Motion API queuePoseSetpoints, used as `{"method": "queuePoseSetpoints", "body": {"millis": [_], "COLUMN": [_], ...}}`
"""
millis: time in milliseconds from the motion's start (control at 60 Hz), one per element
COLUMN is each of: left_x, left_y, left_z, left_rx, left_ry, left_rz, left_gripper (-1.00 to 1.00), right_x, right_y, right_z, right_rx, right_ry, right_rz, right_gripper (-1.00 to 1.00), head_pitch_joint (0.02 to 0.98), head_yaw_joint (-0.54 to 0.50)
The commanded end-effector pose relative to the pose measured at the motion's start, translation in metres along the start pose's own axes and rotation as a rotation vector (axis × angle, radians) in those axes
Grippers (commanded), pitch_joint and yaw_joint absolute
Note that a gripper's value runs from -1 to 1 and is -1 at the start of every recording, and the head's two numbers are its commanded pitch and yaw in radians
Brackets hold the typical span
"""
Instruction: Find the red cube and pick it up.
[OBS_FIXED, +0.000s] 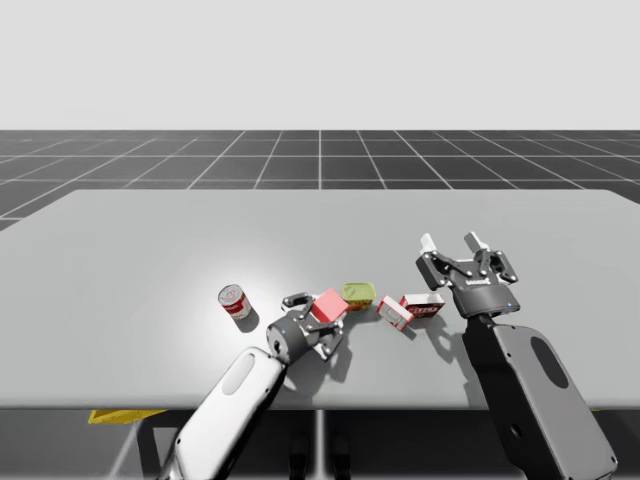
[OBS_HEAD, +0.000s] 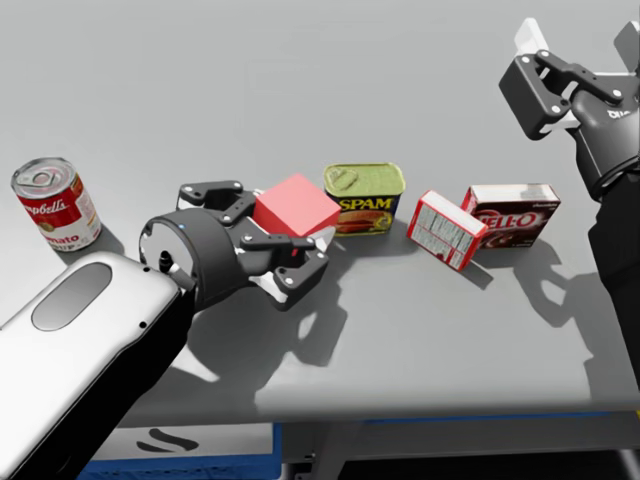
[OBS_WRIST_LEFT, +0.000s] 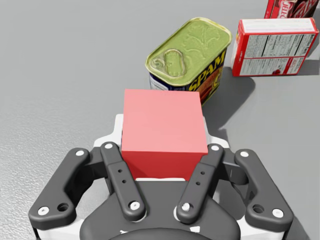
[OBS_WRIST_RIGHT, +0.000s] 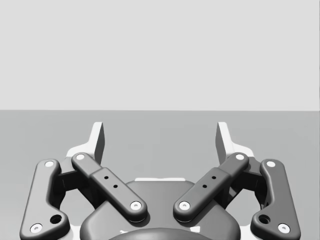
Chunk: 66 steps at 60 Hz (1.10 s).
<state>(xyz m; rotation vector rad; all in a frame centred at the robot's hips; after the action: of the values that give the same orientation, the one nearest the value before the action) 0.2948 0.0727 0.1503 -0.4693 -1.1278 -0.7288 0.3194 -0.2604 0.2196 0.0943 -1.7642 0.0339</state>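
Red cube (OBS_WRIST_LEFT: 162, 130) sits clamped between both fingers of my left gripper (OBS_HEAD: 270, 235), just beside a green-topped rectangular can (OBS_WRIST_LEFT: 190, 55). Past the can, a red-and-white box (OBS_WRIST_LEFT: 274, 46) lies on the grey bench (OBS_FIXED: 150, 240). My right gripper (OBS_WRIST_RIGHT: 160, 140) hangs spread wide, well apart.

red cube (OBS_WRIST_LEFT: 164, 127) | plain matte red, unmarked | tilted | we grip it between both fingers of our left gripper (OBS_WRIST_LEFT: 162, 142) | green-lidded can (OBS_FIXED: 359, 292) just beside, at its 2 o'clock in the high view
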Motion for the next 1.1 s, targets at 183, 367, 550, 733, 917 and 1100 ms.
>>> {"method": "queuePoseSetpoints", "body": {"millis": [183, 367, 550, 733, 917, 1100], "left_x": [-0.021, -0.023, -0.022, -0.006, 0.027, 0.056], "left_y": [-0.01, -0.011, -0.013, -0.011, -0.005, 0.003], "left_z": [0.004, 0.006, 0.007, 0.014, 0.031, 0.046], "left_rx": [-0.097, -0.11, -0.125, -0.135, -0.138, -0.108], "left_ry": [0.062, 0.066, 0.067, 0.045, -0.006, -0.068], "left_rz": [-0.045, -0.062, -0.071, -0.087, -0.128, -0.156], "left_gripper": [1.0, 1.0, 1.0, 1.0, 1.0, 1.0], "right_x": [-0.001, -0.003, -0.002, -0.002, -0.002, -0.003], "right_y": [0.0, 0.0, 0.001, 0.0, 0.0, 0.001], "right_z": [-0.001, -0.001, -0.001, 0.0, -0.001, -0.001], "right_rx": [-0.003, -0.003, -0.004, -0.005, -0.003, -0.002], "right_ry": [0.0, 0.003, 0.0, -0.002, -0.002, -0.001], "right_rz": [0.011, 0.014, 0.016, 0.016, 0.018, 0.021], "right_gripper": [-1.0, -1.0, -1.0, -1.0, -1.0, -1.0], "head_pitch_joint": [0.722, 0.572, 0.501, 0.491, 0.493, 0.494], "head_yaw_joint": [-0.06, -0.05, -0.05, -0.05, -0.04, -0.03]}}
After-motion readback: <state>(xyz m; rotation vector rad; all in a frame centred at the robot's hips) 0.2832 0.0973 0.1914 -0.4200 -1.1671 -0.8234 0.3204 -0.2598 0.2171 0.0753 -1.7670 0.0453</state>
